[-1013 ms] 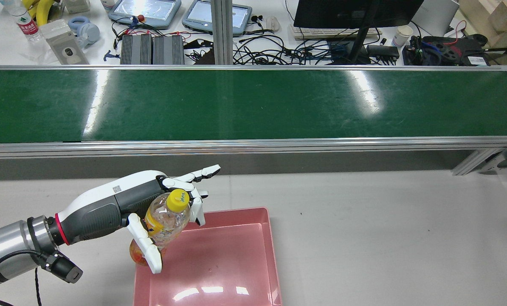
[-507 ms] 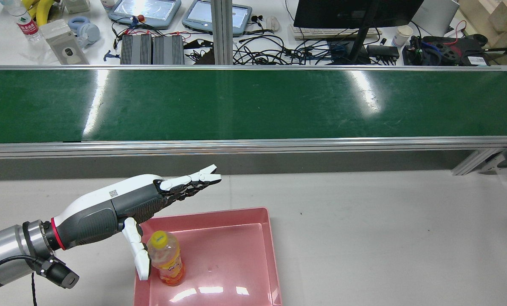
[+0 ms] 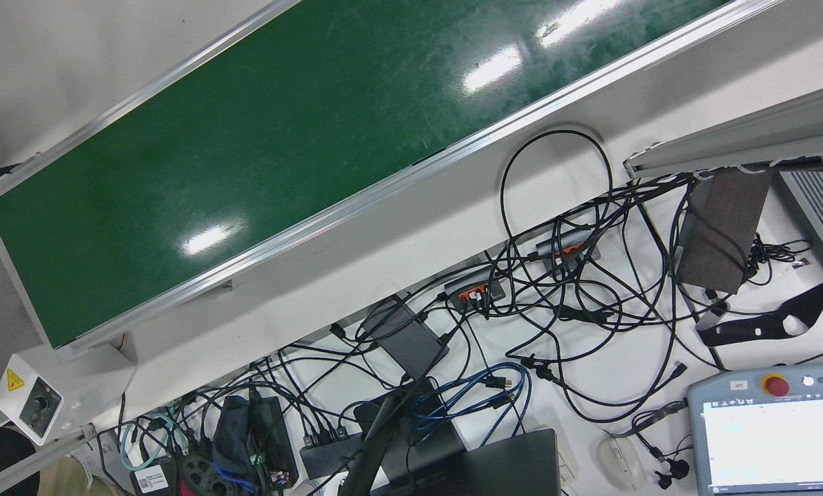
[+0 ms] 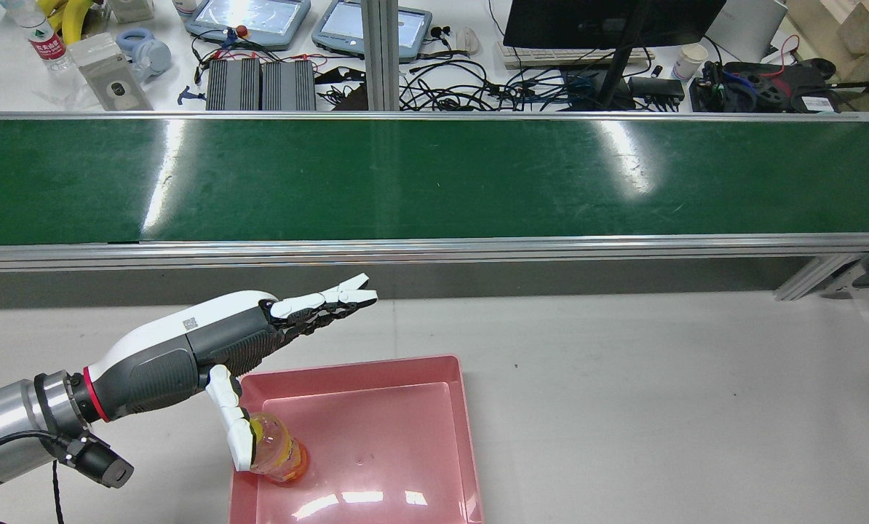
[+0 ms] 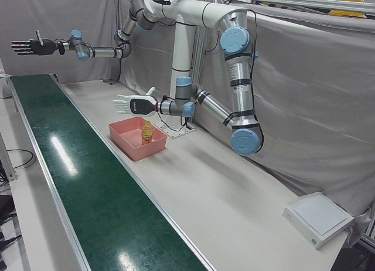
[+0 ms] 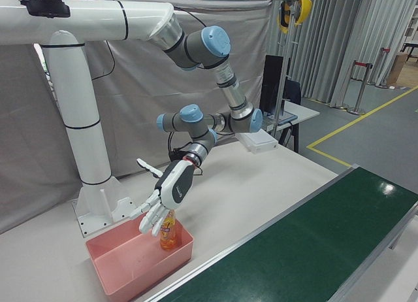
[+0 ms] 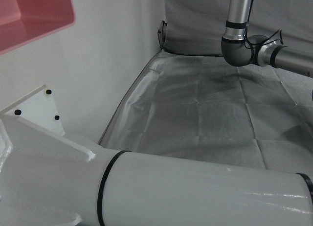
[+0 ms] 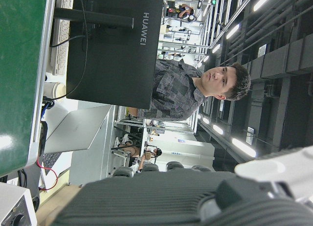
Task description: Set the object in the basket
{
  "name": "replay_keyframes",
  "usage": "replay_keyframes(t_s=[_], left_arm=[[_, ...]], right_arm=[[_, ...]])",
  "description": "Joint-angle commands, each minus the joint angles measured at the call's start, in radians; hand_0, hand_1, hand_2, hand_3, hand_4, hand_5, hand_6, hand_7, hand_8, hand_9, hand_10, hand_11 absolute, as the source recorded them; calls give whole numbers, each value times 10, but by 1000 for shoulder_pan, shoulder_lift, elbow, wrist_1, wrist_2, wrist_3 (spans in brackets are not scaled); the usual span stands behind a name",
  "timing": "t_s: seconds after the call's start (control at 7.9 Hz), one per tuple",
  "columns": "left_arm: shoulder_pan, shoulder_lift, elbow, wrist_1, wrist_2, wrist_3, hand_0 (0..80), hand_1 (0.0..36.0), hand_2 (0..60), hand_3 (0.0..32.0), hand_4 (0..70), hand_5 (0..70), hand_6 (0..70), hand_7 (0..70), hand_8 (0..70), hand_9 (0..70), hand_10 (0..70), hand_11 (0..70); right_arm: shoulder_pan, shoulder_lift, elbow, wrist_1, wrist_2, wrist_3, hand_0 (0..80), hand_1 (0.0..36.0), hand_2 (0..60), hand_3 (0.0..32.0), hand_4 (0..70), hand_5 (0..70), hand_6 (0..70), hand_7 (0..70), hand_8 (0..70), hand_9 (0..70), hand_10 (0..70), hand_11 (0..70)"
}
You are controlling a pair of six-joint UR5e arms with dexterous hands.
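Left-front and right hand views: right hand [image 5: 28, 46], apparently open.

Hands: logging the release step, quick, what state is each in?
Left hand: open, above the bottle standing in the basket.
Right hand: open, holding nothing.

Bright, even overhead light throws white glare streaks on the green conveyor belt [image 4: 434, 178]; all views stay sharp.
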Motion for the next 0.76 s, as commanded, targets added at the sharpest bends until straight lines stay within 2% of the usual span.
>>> replay_keyframes(t_s=[0.0,0.63], left_arm=[[-24,-2,-2,-14,1,-6,480,0,0,40,119,96,0,18,48,62,7,14],[-93,4,-1,-72,5,-81,478,0,0,26,120,138,0,19,63,86,19,30]], right_arm=[[0,0,0,0,0,0,0,0,0,0,0,0,0,0,0,0,0,0],[0,0,0,0,0,0,0,0,0,0,0,0,0,0,0,0,0,0]])
